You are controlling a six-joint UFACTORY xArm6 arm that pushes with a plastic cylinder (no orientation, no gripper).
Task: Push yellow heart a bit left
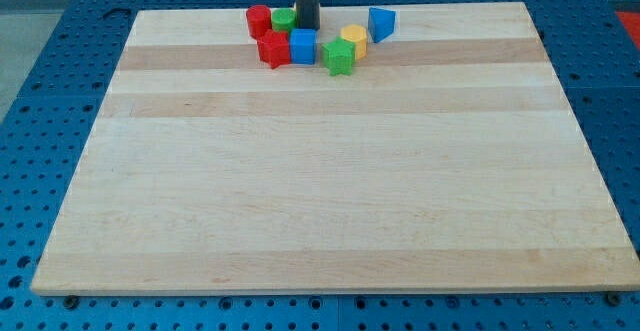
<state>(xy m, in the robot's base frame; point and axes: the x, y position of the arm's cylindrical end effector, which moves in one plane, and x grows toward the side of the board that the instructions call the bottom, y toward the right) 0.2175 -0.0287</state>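
Note:
A yellow block (pixel 354 38), whose heart shape is hard to make out, sits near the view's top edge of the wooden board (pixel 320 191). A yellow hexagon touches a green star (pixel 339 58) at its lower left. My tip (pixel 307 27) is right in front of the yellow block, hiding most of it. It stands just above a blue cube (pixel 303 46) and right beside a green block (pixel 284 18).
A red block (pixel 259 19) and a red star (pixel 273 50) sit at the left of the cluster. A blue triangular block (pixel 381 23) stands to the right of the yellow one. The board's top edge is close behind the blocks.

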